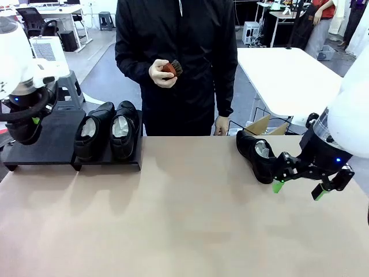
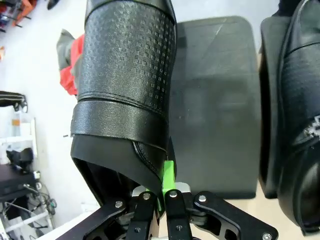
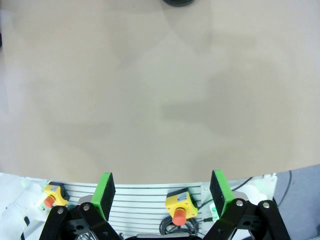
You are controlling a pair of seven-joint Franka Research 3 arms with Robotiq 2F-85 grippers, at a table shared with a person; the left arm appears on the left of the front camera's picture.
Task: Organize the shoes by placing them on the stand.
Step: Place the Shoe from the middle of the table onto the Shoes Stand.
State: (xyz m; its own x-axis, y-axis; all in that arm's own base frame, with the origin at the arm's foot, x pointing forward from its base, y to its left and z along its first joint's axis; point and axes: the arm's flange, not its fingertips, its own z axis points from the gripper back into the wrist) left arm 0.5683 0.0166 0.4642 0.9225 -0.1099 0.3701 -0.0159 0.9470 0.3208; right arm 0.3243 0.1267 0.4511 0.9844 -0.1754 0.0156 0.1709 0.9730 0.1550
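Between left tool (image 2: 164,186) pads: shoe (image 2: 127,75) collar pinched, close by stand (image 2: 215,110).

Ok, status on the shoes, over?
Left fingers shut on one shoe at stand's bare left section. Right fingers open beside fourth shoe on table. Two shoes on stand. Person holds brush, clear of stand.

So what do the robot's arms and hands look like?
The left arm and right arm are round, smooth and white, each with a tiny blue light near the wrist. The right gripper is black bars joined by silver pins, with two flat green pads. The left gripper looks the same.
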